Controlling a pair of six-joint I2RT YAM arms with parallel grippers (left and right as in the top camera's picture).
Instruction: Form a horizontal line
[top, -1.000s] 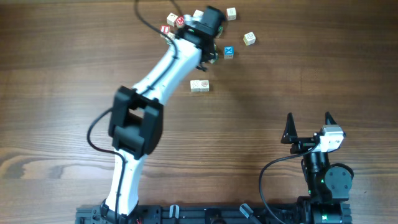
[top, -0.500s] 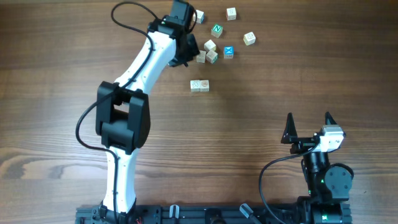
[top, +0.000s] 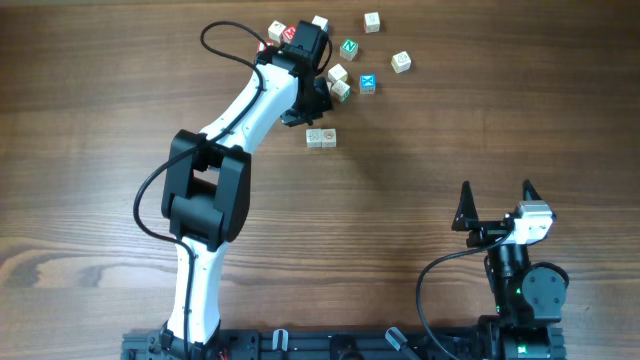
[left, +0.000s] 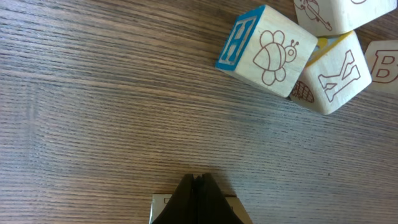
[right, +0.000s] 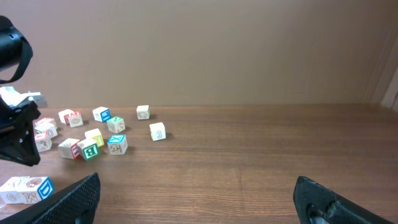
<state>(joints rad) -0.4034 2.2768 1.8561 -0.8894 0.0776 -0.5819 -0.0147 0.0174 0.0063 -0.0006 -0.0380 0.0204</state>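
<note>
Change: a second ago the left gripper (top: 312, 108) sits well beyond the horizontal line (top: 321, 138), over the loose cubes (top: 340, 82). Half a second ago it is beyond the line, toward its left end. Now it hangs just beyond the line, between it and the nearest loose cubes. The line keeps the same spot and angle in all three overhead pictures, and the loose cubes in view look unmoved.

Judgement: repositioning only, with nothing added to the line and no cube carried.

Grip state: the left wrist view shows the fingertips (left: 189, 205) pressed together with nothing between them. The right gripper (top: 496, 200) is spread wide, well apart from the line on its near side.

Views: overhead gives the layout but not the left jaw state. The left wrist view shows a pale block edge just under the tips, probably the line, and beyond it a bee cube (left: 267, 53) with a blue H side. The right wrist view, side-on, shows the line's cyan end face (right: 42, 188), which overhead does not resolve.
</note>
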